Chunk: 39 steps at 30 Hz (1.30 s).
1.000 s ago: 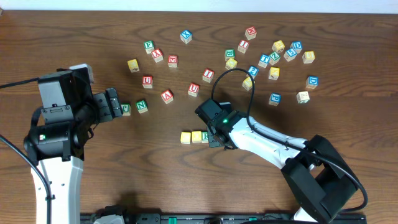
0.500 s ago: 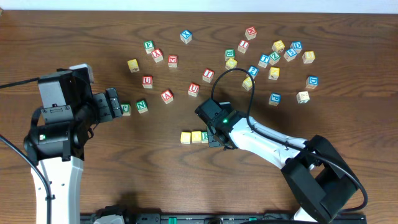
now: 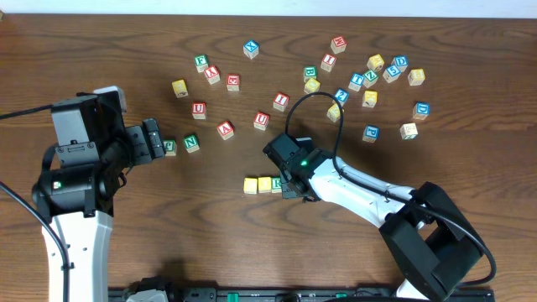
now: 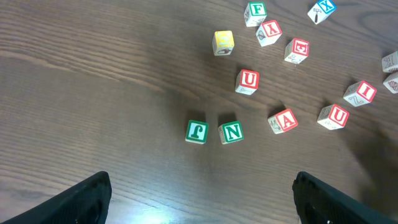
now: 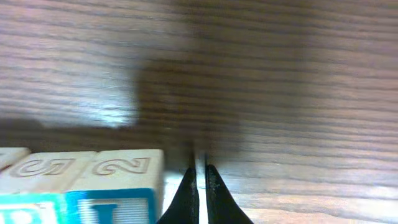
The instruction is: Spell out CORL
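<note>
A short row of letter blocks lies at the table's middle: two yellow blocks point(image 3: 250, 185) point(image 3: 265, 184) and a third block point(image 3: 277, 184) half hidden under my right gripper point(image 3: 287, 188). In the right wrist view a fourth block shows a blue face point(image 5: 118, 186), with another block point(image 5: 31, 186) to its left. My right gripper point(image 5: 199, 171) is shut and empty, its tips down at the table just right of the blue-faced block. My left gripper point(image 3: 156, 139) is open and empty at the left, its fingers showing at the bottom corners of the left wrist view point(image 4: 199, 199).
Several loose letter blocks are scattered over the far half of the table. A green J block point(image 4: 196, 131) and a green N block point(image 4: 231, 132) lie just ahead of my left gripper. Red U point(image 4: 247, 81) and A point(image 4: 283, 121) blocks lie beyond.
</note>
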{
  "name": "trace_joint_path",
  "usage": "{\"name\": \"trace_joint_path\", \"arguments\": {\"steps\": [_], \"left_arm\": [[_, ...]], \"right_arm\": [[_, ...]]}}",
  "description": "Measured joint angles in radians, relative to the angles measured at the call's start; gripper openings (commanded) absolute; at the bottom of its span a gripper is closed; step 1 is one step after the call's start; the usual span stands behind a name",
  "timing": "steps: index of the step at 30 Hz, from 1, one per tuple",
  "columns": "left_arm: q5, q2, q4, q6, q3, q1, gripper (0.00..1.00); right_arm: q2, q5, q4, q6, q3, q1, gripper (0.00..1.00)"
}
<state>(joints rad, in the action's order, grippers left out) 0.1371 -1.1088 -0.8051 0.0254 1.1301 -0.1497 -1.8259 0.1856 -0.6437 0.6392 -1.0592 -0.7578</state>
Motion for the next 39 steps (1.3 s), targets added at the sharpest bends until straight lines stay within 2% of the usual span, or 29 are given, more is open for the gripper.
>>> {"name": "trace_joint_path", "arguments": {"steps": [9,17,24,30,34,39], "left_arm": [[0.000,0.000,0.000,0.000,0.000,0.000,0.92],[0.000,0.000,0.000,0.000,0.000,0.000,0.92],[0.000,0.000,0.000,0.000,0.000,0.000,0.92],[0.000,0.000,0.001,0.000,0.000,0.000,0.92],[0.000,0.000,0.001,0.000,0.000,0.000,0.92],[0.000,0.000,0.015,0.000,0.000,0.000,0.92]], "right_arm": [[0.000,0.066,-0.045,0.000,0.000,0.032,0.01],[0.000,0.074,-0.155,-0.001,-0.023,0.115,0.01],[-0.003,0.073,-0.262,-0.026,-0.189,0.170,0.01],[-0.002,0.072,-0.327,-0.105,-0.423,0.200,0.01],[0.028,0.045,-0.343,-0.157,-0.473,0.244,0.01],[0.172,0.009,-0.354,-0.232,-0.486,0.369,0.01]]}}
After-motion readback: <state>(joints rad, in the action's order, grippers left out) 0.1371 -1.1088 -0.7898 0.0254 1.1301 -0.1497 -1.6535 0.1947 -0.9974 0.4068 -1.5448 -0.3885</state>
